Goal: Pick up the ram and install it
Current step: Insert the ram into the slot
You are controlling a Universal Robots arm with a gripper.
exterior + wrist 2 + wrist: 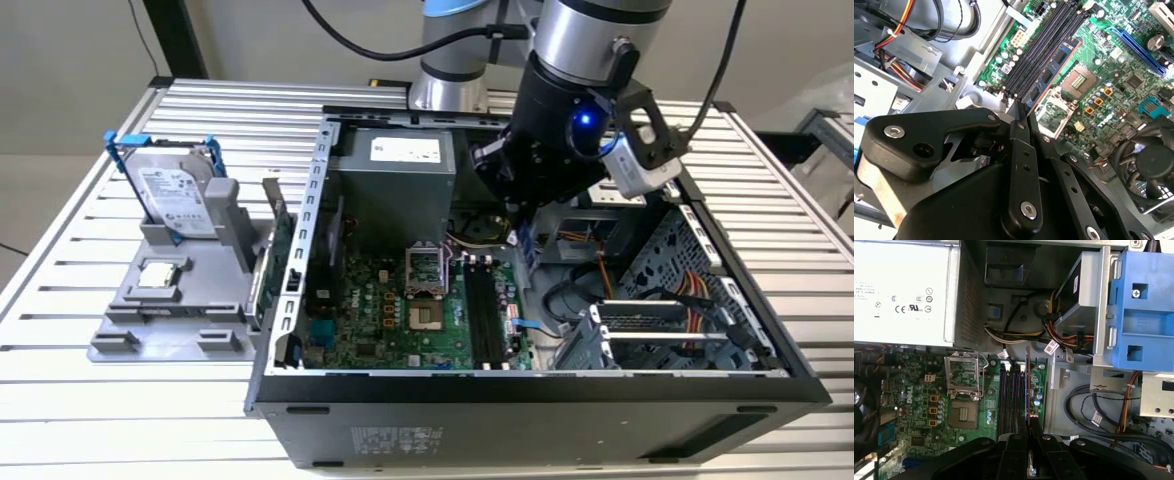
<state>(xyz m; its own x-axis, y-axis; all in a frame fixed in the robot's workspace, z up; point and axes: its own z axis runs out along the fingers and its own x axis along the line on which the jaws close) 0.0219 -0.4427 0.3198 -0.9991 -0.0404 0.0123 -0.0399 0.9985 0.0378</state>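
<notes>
Right, the gripper [1028,434] is down inside the open computer case [534,415], jaws pinched narrow on the ram [1051,70], which sits clamped between them. The stick shows edge-on in the first wrist view, its long axis running parallel with the black memory slots [1013,400] on the motherboard [914,405]. Those slots lie just to the exterior view's right of the processor socket [424,268]. The ram looks raised over the slots rather than seated, and which slot it lines up with I can't tell
</notes>
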